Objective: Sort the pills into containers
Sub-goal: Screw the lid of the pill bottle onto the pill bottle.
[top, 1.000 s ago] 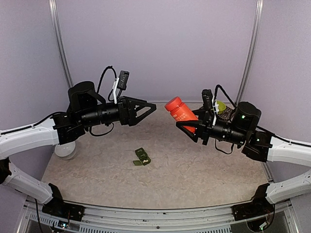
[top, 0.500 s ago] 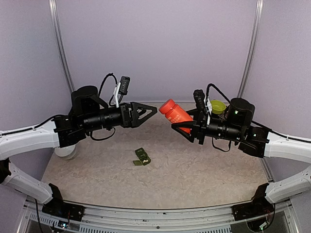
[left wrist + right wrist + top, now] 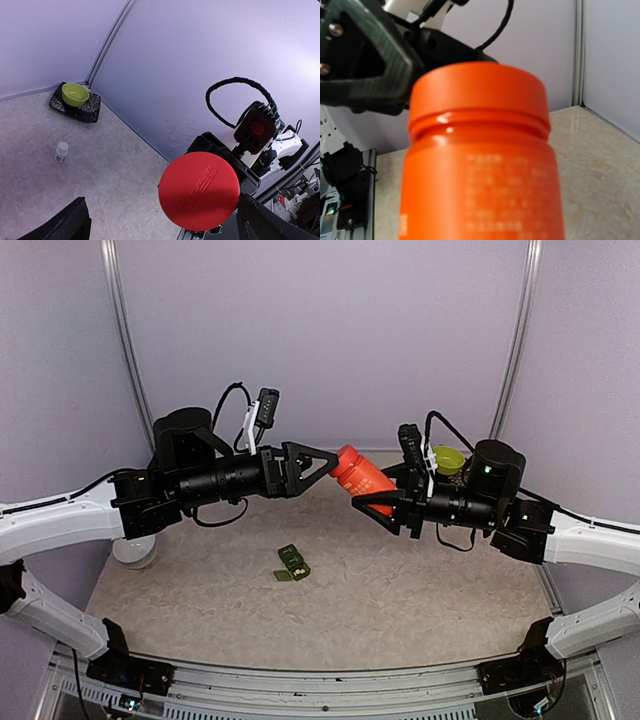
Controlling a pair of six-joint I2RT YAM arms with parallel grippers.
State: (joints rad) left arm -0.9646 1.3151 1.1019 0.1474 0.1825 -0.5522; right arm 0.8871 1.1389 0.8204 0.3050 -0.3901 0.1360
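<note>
While left arm [image 3: 215,480] half-hides jar [image 3: 134,553], containers [image 3: 293,563] lie unobstructed.

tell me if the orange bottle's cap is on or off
On. The cap sits closed on the orange bottle in both wrist views, held by the right gripper.

The left gripper [image 3: 326,462] stood wide open, its tips close by the cap of the orange cylindrical plastic bottle [image 3: 358,472], which the right gripper [image 3: 386,492] clasped by the body, tilted. Below both hands, on the mottled beige table [image 3: 400,580], lay the small dark green strip of containers [image 3: 292,563].
</note>
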